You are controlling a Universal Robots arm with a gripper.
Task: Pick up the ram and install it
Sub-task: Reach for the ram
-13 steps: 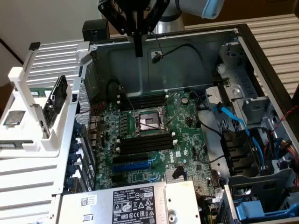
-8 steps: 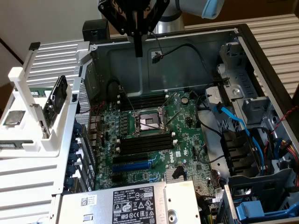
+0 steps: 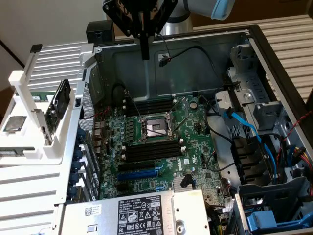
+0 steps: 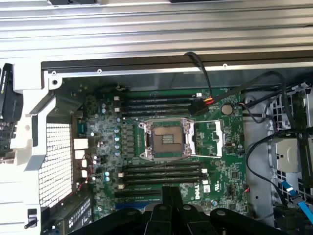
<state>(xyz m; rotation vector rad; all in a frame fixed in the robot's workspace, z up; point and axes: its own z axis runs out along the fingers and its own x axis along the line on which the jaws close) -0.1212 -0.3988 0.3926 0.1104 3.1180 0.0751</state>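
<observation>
Jaws together, hovering clear above motherboard (image 3: 161,142)

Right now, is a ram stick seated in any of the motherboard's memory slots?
No: the memory slots on both sides of the CPU socket are empty and dark.

The motherboard (image 3: 161,142) is seated inside the open computer case (image 3: 205,54). The processor socket (image 3: 154,128) lies between two banks of memory slots (image 3: 151,152). A white parts rack (image 3: 34,122) is placed beside the case (at the exterior view's left). The gripper (image 3: 144,54) is held above the motherboard.
</observation>
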